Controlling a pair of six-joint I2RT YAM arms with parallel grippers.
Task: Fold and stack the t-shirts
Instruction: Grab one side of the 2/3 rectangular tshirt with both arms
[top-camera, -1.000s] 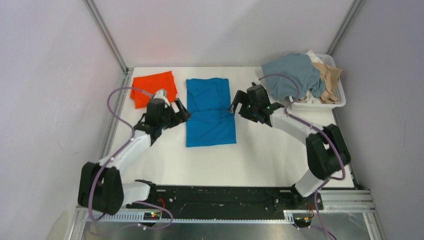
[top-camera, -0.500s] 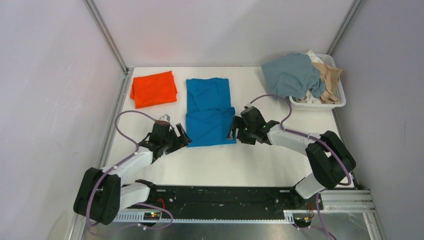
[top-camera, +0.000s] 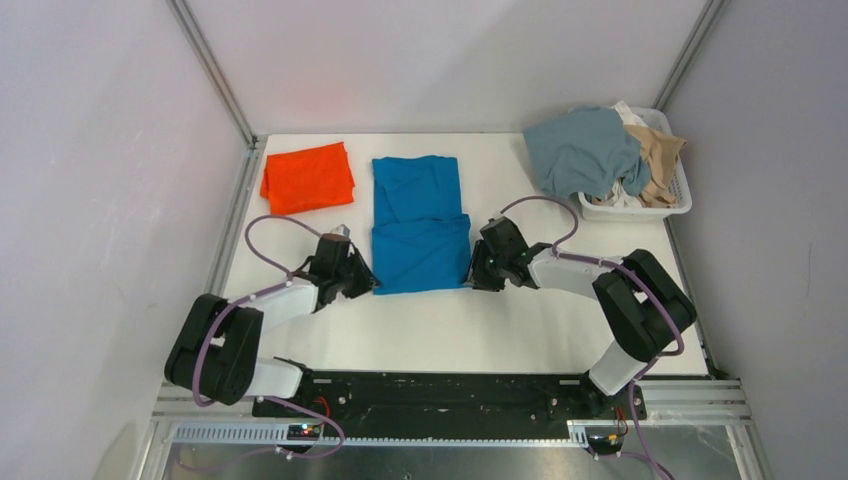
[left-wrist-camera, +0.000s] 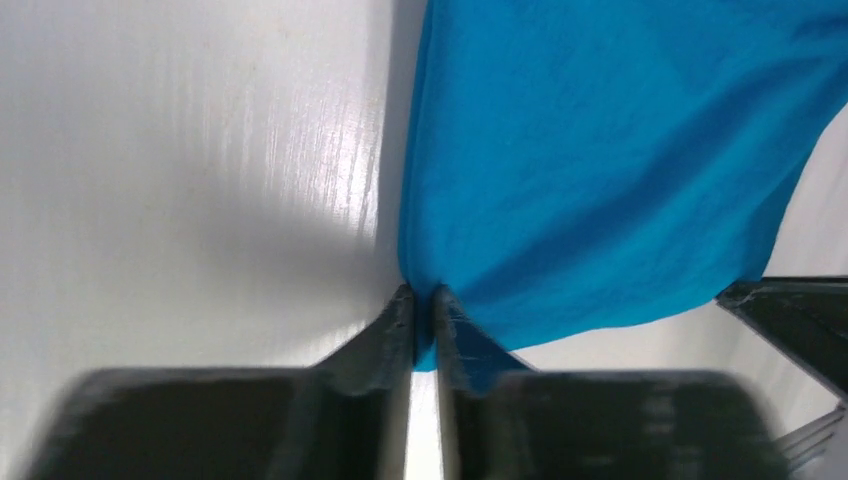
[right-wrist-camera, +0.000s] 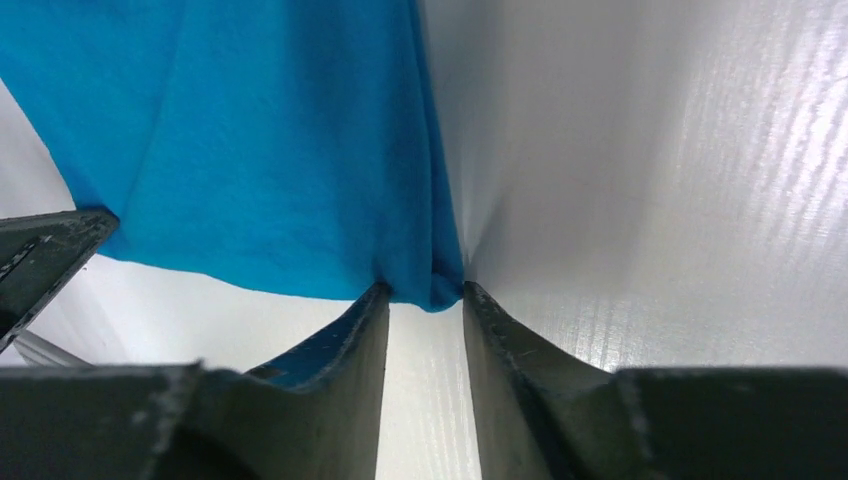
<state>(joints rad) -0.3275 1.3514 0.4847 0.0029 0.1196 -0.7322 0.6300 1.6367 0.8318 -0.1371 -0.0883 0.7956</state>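
A bright blue t-shirt (top-camera: 420, 225) lies part-folded in the middle of the white table, its near half doubled over. My left gripper (top-camera: 368, 283) is at its near left corner; in the left wrist view the gripper (left-wrist-camera: 424, 295) is nearly shut on that corner of blue cloth (left-wrist-camera: 600, 150). My right gripper (top-camera: 474, 278) is at the near right corner, and the right wrist view shows the gripper (right-wrist-camera: 425, 292) with the blue cloth (right-wrist-camera: 250, 130) bunched between its fingertips, touching both. A folded orange-red t-shirt (top-camera: 307, 177) lies at the back left.
A white slotted basket (top-camera: 640, 210) stands at the back right, with a grey-blue shirt (top-camera: 585, 150) spilling over its left rim and a tan one (top-camera: 660, 155) inside. Metal frame posts and grey walls close in both sides and the back.
Both arms came down from the shirt's middle fold to its near corners. Both grippers went from wide open to closing on the blue cloth.
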